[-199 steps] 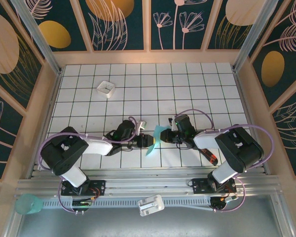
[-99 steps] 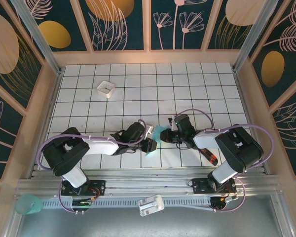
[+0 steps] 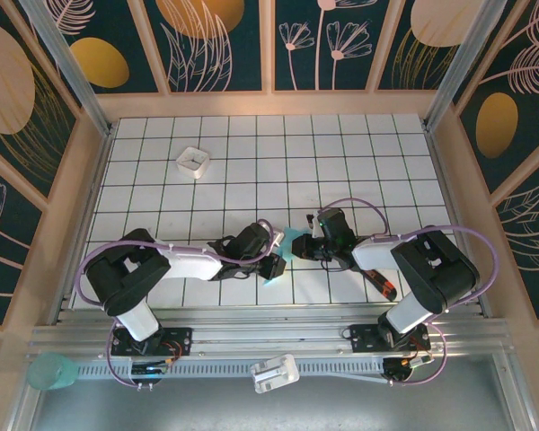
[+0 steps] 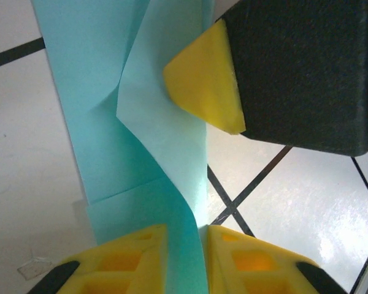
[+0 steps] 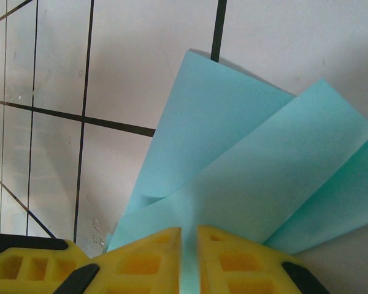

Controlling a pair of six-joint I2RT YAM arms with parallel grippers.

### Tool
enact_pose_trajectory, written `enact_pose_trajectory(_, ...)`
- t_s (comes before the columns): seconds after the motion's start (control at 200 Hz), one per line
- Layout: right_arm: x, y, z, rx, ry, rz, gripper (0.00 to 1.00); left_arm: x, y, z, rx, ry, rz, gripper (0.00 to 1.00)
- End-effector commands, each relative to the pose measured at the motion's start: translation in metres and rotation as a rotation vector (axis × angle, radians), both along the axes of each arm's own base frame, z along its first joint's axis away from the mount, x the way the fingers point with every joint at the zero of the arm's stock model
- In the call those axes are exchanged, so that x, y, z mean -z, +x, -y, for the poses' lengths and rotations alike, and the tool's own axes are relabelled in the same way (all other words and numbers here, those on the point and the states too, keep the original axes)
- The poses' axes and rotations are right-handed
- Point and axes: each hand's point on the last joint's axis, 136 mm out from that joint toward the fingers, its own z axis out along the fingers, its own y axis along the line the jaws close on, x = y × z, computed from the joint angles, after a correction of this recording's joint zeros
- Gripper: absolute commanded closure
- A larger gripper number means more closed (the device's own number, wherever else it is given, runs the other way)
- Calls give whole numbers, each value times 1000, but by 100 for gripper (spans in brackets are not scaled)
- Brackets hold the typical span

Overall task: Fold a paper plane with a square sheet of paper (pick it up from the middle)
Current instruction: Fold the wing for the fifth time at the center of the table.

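— Can you read anything from here, a label, a number, a brand?
— No, nothing legible. The wall panels (image 3: 220, 45) carry drawn leaves and flowers, not letters.
— And the turquoise paper (image 5: 245, 171)?
— Plain on every face I can see, not a word or mark to read
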Motion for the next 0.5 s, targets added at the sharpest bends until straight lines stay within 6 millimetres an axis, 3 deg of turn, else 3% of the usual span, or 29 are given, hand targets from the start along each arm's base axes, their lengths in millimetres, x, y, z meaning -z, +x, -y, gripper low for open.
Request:
enact_pose_trajectory(0.0,23,-4,10,15,-82,-46,85,2,2,1,-3,19,3,80)
enact_pose_trajectory(0.165,16,-3,8,-1,-78,-25,84,-4,0,4,-20,-32,-18,90)
enact_pose_trajectory(0.335,-5,0,3,-46,-49,43,79,-20,-2,11,-29,-181,-100,100)
enact_pose_trajectory(0.495,-27,3,3,-79,-35,111,75,-34,-2,12,-61,-351,-223,100)
